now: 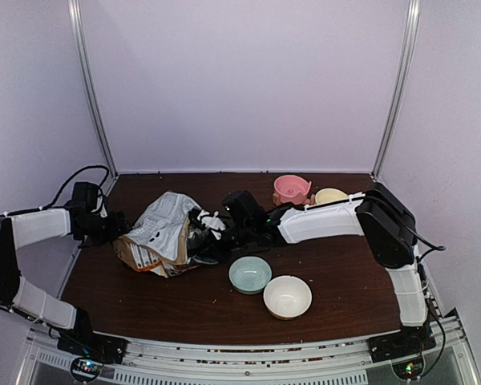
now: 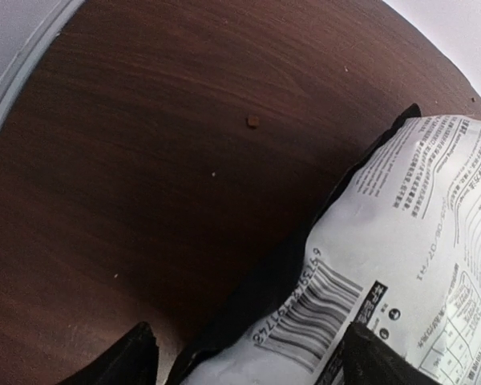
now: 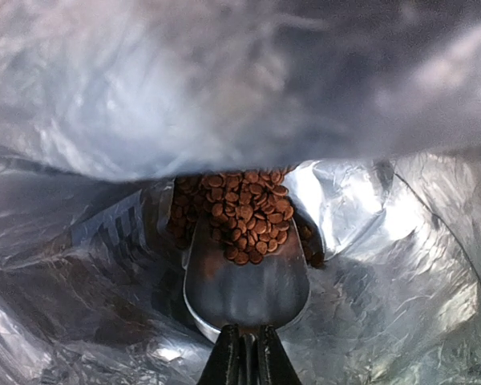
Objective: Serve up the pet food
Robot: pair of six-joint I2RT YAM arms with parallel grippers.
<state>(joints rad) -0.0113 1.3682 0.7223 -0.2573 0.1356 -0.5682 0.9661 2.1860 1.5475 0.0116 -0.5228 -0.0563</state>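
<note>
The dog-food bag [image 1: 164,231] lies on its side on the brown table, mouth toward the right. My right gripper [image 1: 216,234] reaches into that mouth. In the right wrist view it [image 3: 244,357] is shut on the handle of a metal scoop [image 3: 248,289] inside the foil lining. A heap of reddish-brown pet food [image 3: 244,210] rests on the scoop's front half and behind it. My left gripper [image 1: 116,227] is at the bag's left end. Its fingers [image 2: 136,359] stand wide apart, open [image 2: 252,365], with the bag's white barcode panel [image 2: 329,309] between them.
A light blue-green bowl [image 1: 250,274] and a cream bowl [image 1: 287,297] sit in front of the right arm. A pink bowl [image 1: 292,189] and a yellow bowl [image 1: 330,195] stand at the back. One loose pellet [image 2: 252,121] lies on the table [image 2: 144,160].
</note>
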